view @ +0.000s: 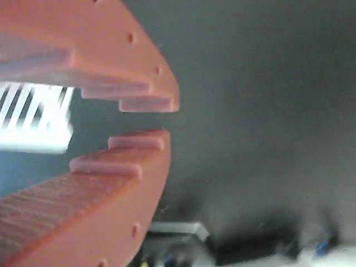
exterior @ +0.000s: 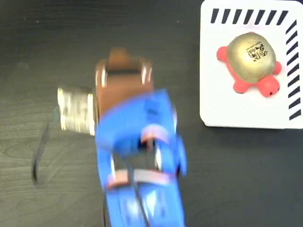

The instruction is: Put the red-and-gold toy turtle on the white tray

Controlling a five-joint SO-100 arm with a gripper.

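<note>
The red-and-gold toy turtle [exterior: 251,64] rests on the white tray [exterior: 222,109] at the top right of the fixed view, its gold shell up and its red head toward the lower right. My gripper [exterior: 122,59] hovers over the dark table well to the left of the tray, blurred by motion. In the wrist view the orange jaws stand slightly apart at the gripper [view: 169,119], open by a narrow gap with nothing between them. A blurred striped corner of the tray [view: 33,119] shows behind the jaws at the left.
The blue arm [exterior: 142,165] fills the lower middle of the fixed view. A silver block [exterior: 75,111] sticks out at its left side, with a dark cable [exterior: 40,151] lying below it on the dark wood table [exterior: 236,179].
</note>
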